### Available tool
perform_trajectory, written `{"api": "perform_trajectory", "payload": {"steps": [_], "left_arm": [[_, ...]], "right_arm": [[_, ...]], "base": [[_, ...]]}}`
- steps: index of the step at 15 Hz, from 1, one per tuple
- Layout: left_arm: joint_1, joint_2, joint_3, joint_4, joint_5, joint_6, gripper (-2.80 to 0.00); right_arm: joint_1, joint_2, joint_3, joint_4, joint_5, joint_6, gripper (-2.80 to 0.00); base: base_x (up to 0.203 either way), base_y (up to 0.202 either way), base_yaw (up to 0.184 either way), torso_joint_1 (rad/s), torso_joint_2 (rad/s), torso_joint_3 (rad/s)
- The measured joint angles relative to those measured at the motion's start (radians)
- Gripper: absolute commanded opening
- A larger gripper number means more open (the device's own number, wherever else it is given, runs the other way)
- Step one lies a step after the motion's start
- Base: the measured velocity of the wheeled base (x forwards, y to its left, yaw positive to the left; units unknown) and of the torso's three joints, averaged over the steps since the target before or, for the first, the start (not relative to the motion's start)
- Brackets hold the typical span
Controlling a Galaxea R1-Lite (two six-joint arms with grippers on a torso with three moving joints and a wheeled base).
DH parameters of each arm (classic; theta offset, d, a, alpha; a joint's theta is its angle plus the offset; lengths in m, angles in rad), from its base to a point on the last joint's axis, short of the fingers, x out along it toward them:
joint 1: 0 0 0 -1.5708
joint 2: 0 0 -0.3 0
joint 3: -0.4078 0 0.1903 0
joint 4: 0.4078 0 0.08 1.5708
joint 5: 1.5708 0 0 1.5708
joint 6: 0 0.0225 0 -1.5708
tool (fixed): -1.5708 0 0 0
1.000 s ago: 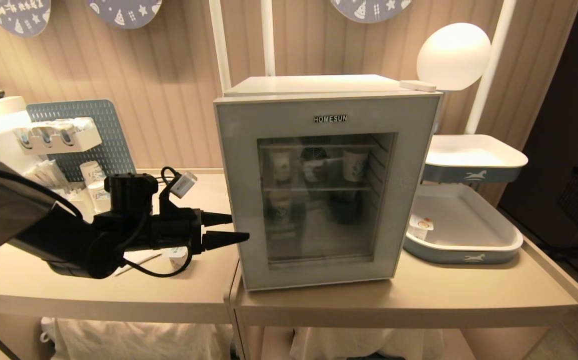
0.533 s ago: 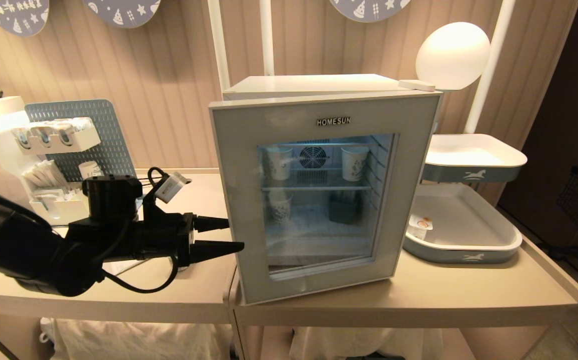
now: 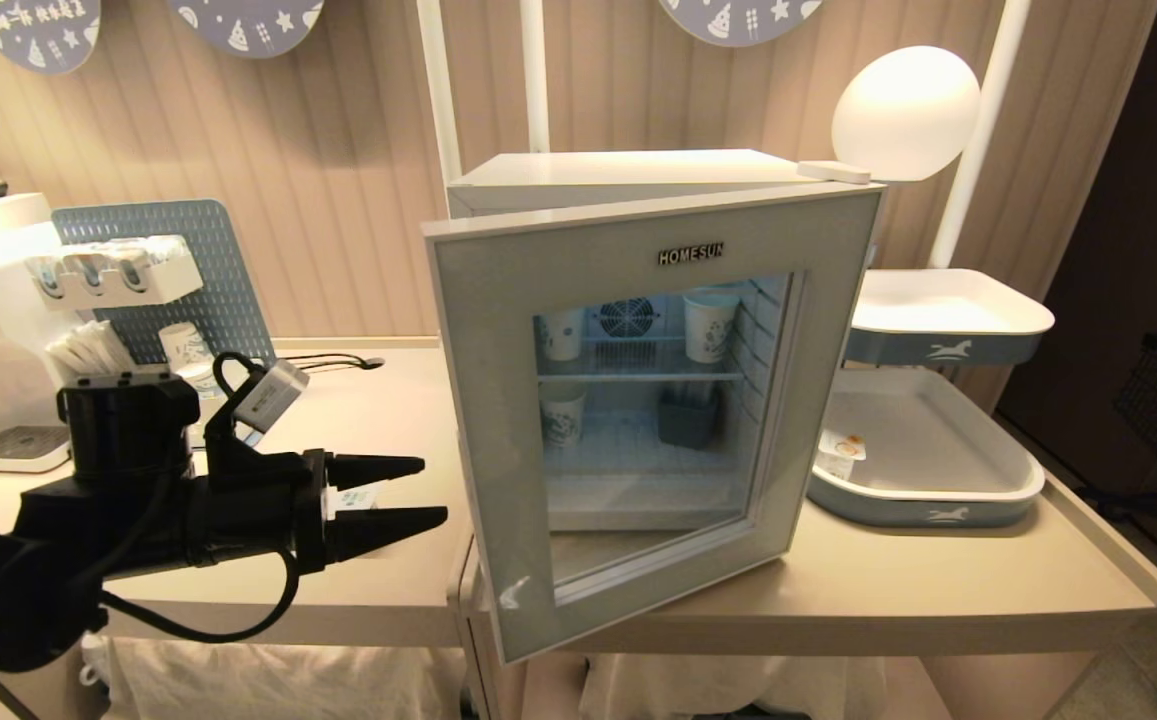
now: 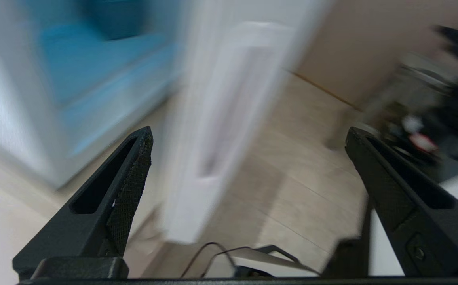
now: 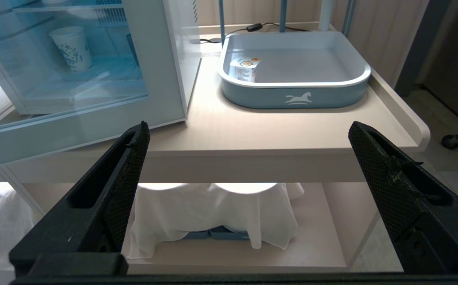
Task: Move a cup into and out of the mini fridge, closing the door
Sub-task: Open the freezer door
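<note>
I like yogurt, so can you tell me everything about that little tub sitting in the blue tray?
The cup is a small, short white tub with tiny coloured prints and a flat, squarish white foil lid bearing an orange mark. It looks like plastic. It stands upright and sealed in the lower tray, tucked against the tray's wall nearest the mini fridge. Only the tray touches it; no gripper is near.

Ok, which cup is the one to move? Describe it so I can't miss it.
Right of the mini fridge sits a lower grey-blue tray. The cup stands in its near-left corner: a short white tub with a flat foil lid, unlike the taller open paper cups inside the fridge.
</note>
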Motion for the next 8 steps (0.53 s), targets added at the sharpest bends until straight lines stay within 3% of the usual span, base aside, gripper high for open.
{"api": "perform_trajectory", "payload": {"steps": [2, 3, 4, 6, 8], "left_arm": [[0.009, 0.012, -0.016, 0.007, 0.156, -0.01, 0.0], [0.012, 0.027, -0.024, 0.004, 0.248, -0.018, -1.5], [0.012, 0.047, -0.036, 0.005, 0.321, -0.025, -2.8], [0.012, 0.095, -0.074, 0.015, 0.398, -0.04, -2.8], [0.007, 0.147, -0.12, 0.015, 0.413, -0.047, -2.8]], "right_arm": [[0.0, 0.0, 0.0, 0.0, 0.0, 0.0, 0.0], [0.0, 0.0, 0.0, 0.0, 0.0, 0.0, 0.0], [0.0, 0.0, 0.0, 0.0, 0.0, 0.0, 0.0], [0.0, 0.0, 0.0, 0.0, 0.0, 0.0, 0.0], [0.0, 0.0, 0.0, 0.0, 0.0, 0.0, 0.0]], "base": [[0.0, 0.0, 0.0, 0.0, 0.0, 0.0], [0.0, 0.0, 0.0, 0.0, 0.0, 0.0], [0.0, 0.0, 0.0, 0.0, 0.0, 0.0], [0.0, 0.0, 0.0, 0.0, 0.0, 0.0], [0.0, 0.0, 0.0, 0.0, 0.0, 0.0]]}}
